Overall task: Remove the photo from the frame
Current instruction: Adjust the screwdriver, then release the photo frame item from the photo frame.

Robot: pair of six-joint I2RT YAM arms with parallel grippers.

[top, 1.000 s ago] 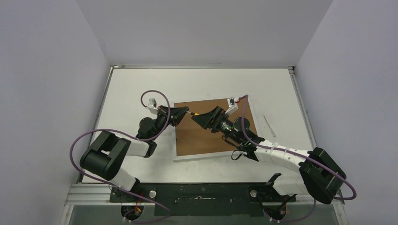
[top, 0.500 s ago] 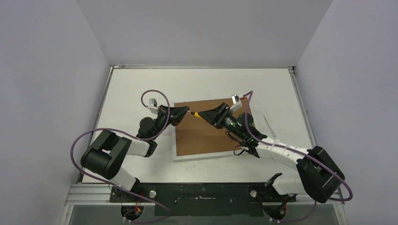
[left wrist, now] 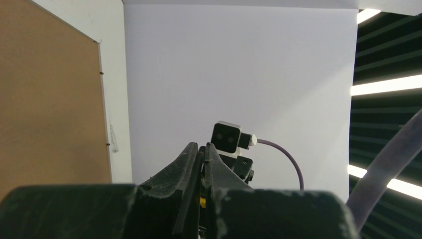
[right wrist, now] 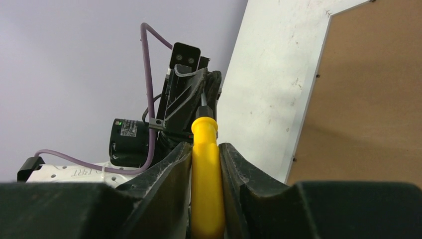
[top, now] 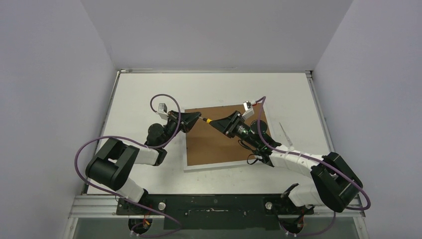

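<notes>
Over the frame (top: 219,144): left gripper (top: 198,118) and right gripper (top: 215,123) both clamp the screwdriver (top: 209,120).
Screwdriver: mistimed release drops it, marring the frame.

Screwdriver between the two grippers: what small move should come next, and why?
Probably the left gripper should open and let go: the right gripper grips the screwdriver by its yellow handle, while the left holds the metal shaft.

faint "I2RT" on white arm link (right wrist: 79,172), motor label (right wrist: 128,129) unreadable
</notes>
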